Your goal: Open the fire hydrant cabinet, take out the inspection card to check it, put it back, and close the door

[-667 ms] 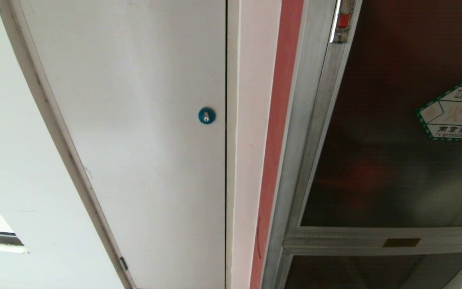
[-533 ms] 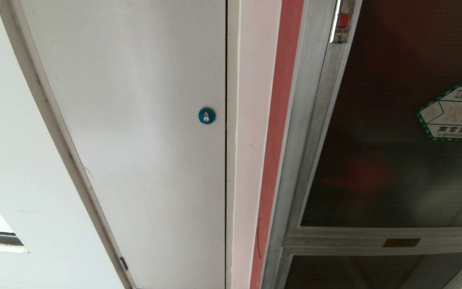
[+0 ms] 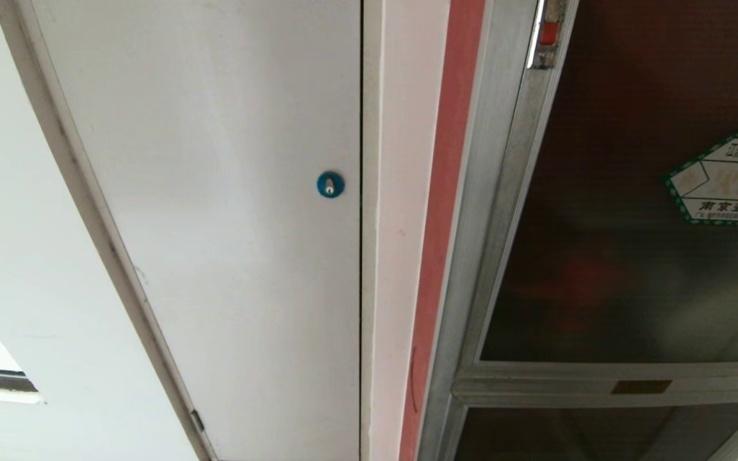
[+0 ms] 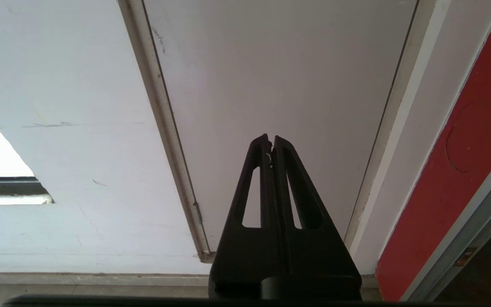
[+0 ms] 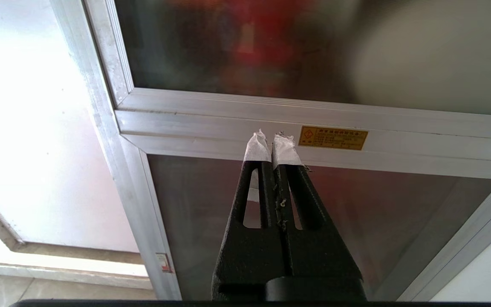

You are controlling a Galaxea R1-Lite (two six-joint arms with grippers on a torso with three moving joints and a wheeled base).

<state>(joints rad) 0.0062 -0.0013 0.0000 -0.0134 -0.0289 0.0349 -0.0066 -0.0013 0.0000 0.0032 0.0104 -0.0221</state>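
Note:
The fire hydrant cabinet [image 3: 471, 256] stands at the right of the head view, silver-framed with dark tinted glass. Its upper door [image 3: 631, 269] is closed, with a green-edged hexagonal sticker [image 3: 728, 179] and a small red latch [image 3: 549, 33] on its left edge. Red shapes show dimly behind the glass. The inspection card is hidden. Neither arm shows in the head view. My right gripper [image 5: 273, 140], with white-taped tips, is shut and empty in front of the cabinet's crossbar [image 5: 313, 123]. My left gripper [image 4: 270, 143] is shut and empty, facing the white door.
A plain white door [image 3: 228, 224] with a round blue lock [image 3: 330, 184] fills the left and middle. A red strip [image 3: 442, 211] runs between it and the cabinet. Below the crossbar is a lower dark glass panel [image 5: 211, 204], and on the crossbar is a small orange label [image 5: 333, 137].

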